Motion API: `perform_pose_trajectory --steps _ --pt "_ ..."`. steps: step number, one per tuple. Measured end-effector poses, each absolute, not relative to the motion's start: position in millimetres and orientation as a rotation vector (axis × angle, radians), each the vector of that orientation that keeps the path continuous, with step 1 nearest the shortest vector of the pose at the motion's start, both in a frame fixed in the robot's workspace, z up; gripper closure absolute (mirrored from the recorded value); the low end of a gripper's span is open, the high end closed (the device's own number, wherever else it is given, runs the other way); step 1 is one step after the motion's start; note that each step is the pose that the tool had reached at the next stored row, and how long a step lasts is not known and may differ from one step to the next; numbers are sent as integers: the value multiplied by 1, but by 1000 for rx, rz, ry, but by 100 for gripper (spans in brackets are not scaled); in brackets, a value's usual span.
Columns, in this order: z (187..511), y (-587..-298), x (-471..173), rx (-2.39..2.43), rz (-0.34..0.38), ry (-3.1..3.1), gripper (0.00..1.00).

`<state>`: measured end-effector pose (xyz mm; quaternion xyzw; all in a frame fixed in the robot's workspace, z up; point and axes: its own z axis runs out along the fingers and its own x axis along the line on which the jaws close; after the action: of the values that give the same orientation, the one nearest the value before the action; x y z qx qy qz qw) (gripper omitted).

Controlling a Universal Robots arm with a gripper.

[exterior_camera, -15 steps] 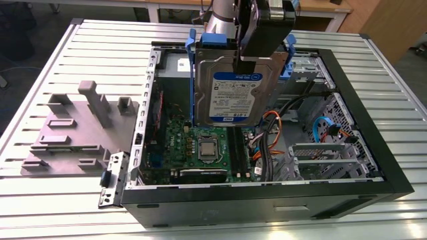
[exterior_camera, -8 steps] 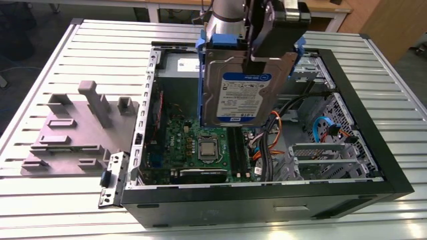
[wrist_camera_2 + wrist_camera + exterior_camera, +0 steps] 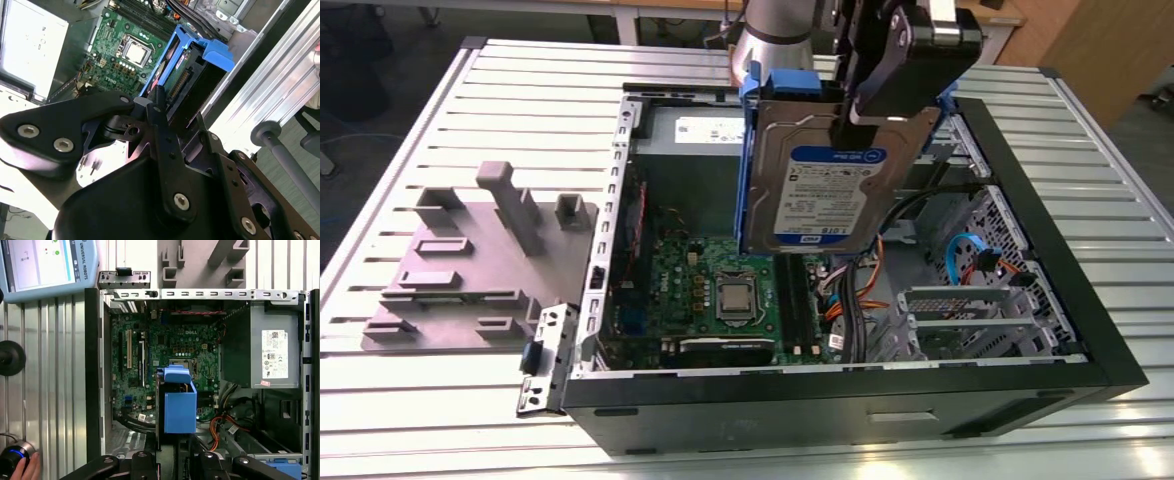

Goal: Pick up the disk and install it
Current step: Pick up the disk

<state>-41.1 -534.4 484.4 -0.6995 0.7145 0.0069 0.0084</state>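
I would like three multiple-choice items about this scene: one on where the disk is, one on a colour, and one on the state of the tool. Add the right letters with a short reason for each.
1. Where is the disk?
A. Held upright in the air over the open computer case
B. Lying flat on the floor of that case
C. Lying outside that case

2. What colour are the disk's carrier rails?
A. Red
B. Yellow
C. Blue

3. In what state is the tool?
A. Open, far from the disk
B. Shut on the disk
C. Open, just above the disk

Answers:
1 A: in the exterior view the disk hangs upright above the case's inside.
2 C: the rails along its edges are blue.
3 B: the tool clamps the disk at its upper end.
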Motion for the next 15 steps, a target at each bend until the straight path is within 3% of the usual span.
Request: perform_pose_trajectory --steps 15 --pt "482 -541 -41 -2186 22 2233 65"
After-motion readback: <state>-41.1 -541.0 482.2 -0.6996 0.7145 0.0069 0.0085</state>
